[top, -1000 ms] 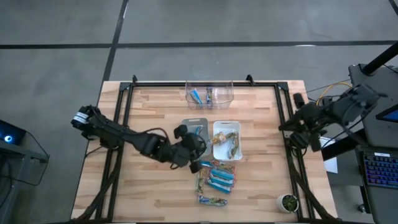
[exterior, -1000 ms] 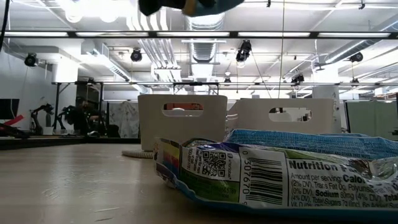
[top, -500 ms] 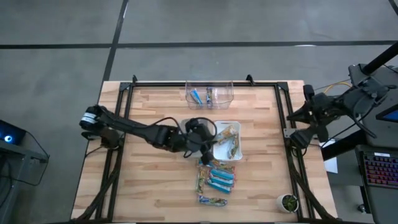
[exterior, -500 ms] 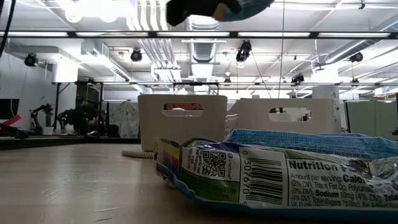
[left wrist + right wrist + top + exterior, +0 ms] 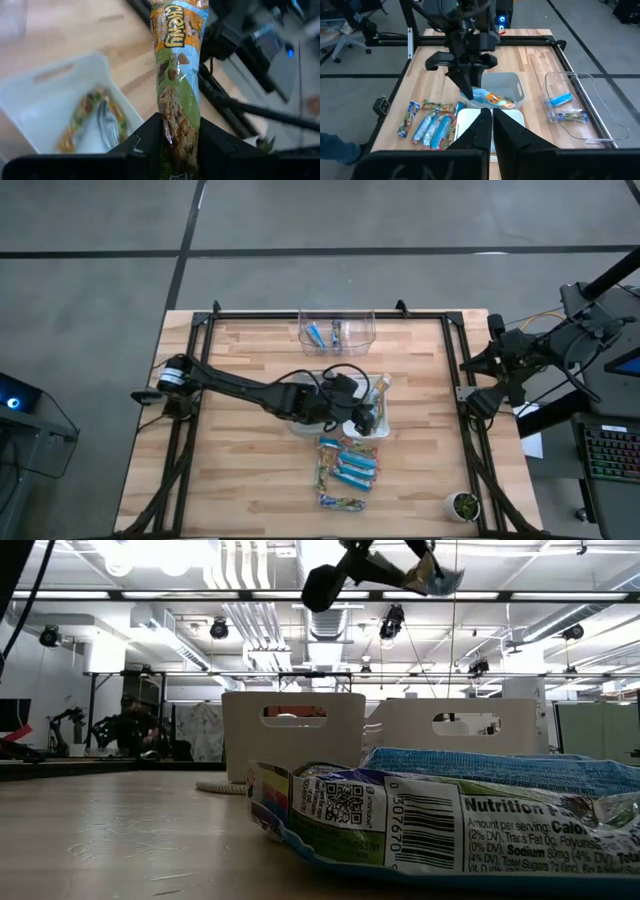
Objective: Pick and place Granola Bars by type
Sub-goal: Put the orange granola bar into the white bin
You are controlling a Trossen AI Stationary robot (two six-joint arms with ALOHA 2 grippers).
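Above the white bin (image 5: 352, 426), the left claw (image 5: 368, 417) is clamped on a greenish-gold Chewy granola bar (image 5: 177, 95), gripping it near one end so that most of the wrapper sticks out past the fingertips. In the left wrist view the bar juts stiffly forward with the white bin below and slightly to one side of it, a few similar tan bars (image 5: 85, 120) already lying inside. From the right wrist view the held bar hangs roughly level over the far rim of that bin, though its exact height above the rim is hard to judge.

The bar looks light, with a glossy, probably slippery wrapper around a firm but crushable core; a pinch across the flat faces near one end, as here, should hold it without squashing it. The left arm is stretched long and low across the bench (image 5: 240, 490) from the bin's left, wrist turned toward the bin.

The loose pile of blue and gold bars (image 5: 345, 470) lies on the bench just on the near side of the white bin. A clear bin (image 5: 337, 330) on the bin's far side holds blue bars. The right claw (image 5: 492, 122) waits well off to the bin's right, fingers pressed together and empty.
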